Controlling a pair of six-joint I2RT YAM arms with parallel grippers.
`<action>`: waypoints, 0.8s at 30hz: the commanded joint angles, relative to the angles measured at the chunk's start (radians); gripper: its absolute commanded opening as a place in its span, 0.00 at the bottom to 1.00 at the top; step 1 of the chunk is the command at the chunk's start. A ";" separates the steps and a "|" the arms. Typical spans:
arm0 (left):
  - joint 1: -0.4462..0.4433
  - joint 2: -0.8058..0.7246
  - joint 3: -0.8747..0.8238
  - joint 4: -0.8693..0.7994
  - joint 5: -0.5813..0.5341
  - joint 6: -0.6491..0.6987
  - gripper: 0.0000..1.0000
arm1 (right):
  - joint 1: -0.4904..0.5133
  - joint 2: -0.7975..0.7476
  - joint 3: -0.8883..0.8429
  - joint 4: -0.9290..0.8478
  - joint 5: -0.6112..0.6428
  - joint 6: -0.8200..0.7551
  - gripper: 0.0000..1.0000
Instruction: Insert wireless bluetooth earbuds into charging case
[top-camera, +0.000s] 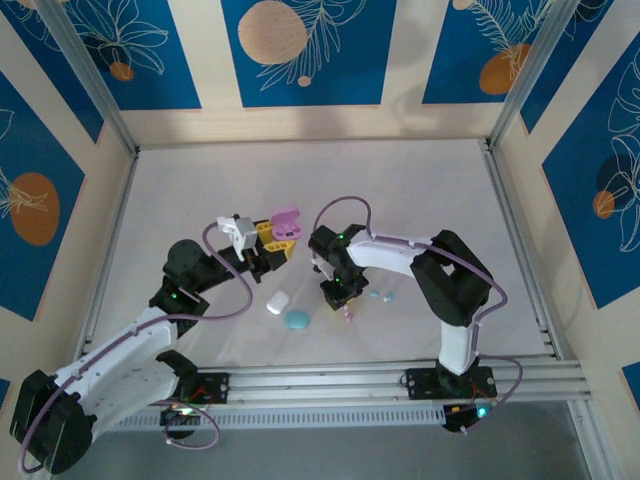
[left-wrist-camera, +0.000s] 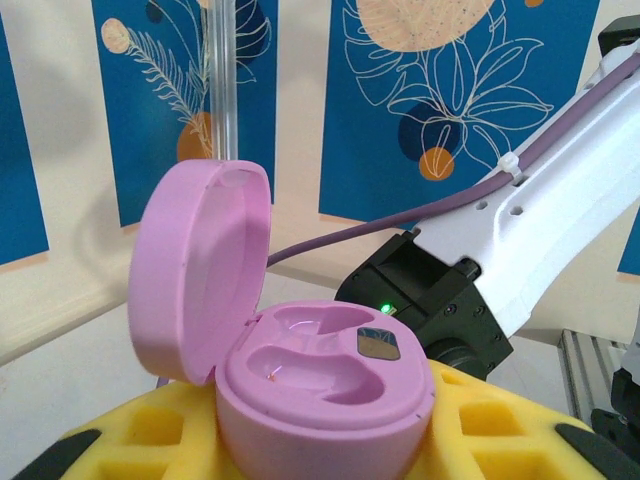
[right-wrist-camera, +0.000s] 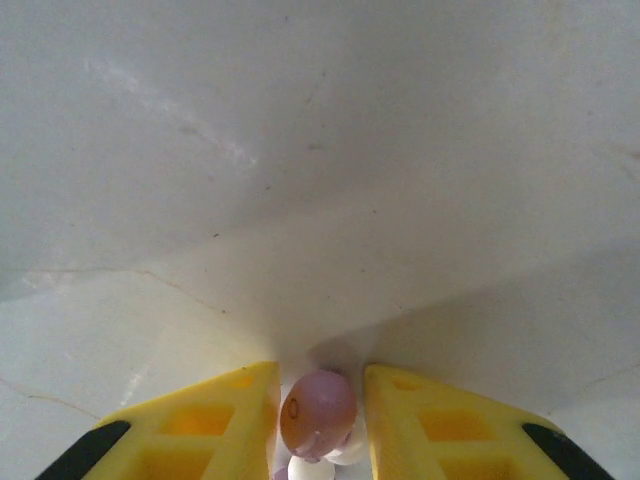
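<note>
1. Jaws of the left gripper (top-camera: 279, 236) are clenched on the pink charging case (left-wrist-camera: 320, 400), which sits between the yellow fingers (left-wrist-camera: 490, 430), raised off the table (top-camera: 420, 190).
2. Case lid (left-wrist-camera: 200, 270) is open and stands near upright on the left side in the left wrist view. Both moulded wells in the base are empty. A small dark metallic patch (left-wrist-camera: 379, 344) shows beside the rear well.
3. Right gripper (top-camera: 337, 293) points down at the table, just right of the held case in the top view.
4. Right wrist view: a pink earbud (right-wrist-camera: 318, 410) lies between the two yellow fingers (right-wrist-camera: 230, 410), which stand narrowly on either side of it. The left finger looks to be touching it. Whether the pair is actually pinching it cannot be told.
5. A second pink earbud with a white ear tip sits just below the first at the frame edge, touching or nearly so.
6. Two cyan earbuds (top-camera: 381, 295) lie side by side on the table just right of the right gripper.
7. A white case (top-camera: 277, 302) and a cyan case (top-camera: 297, 319) rest on the table near each other, between the two arms, both shut.
</note>
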 joint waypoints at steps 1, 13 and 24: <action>-0.012 -0.018 0.011 0.008 -0.008 0.012 0.37 | 0.006 0.026 0.007 -0.025 0.030 0.031 0.28; -0.012 -0.015 0.025 -0.013 -0.019 0.027 0.37 | -0.209 -0.312 -0.099 0.137 -0.418 0.137 0.23; -0.012 0.021 0.019 0.002 -0.012 0.065 0.37 | -0.477 -0.516 -0.104 0.371 -1.201 0.366 0.22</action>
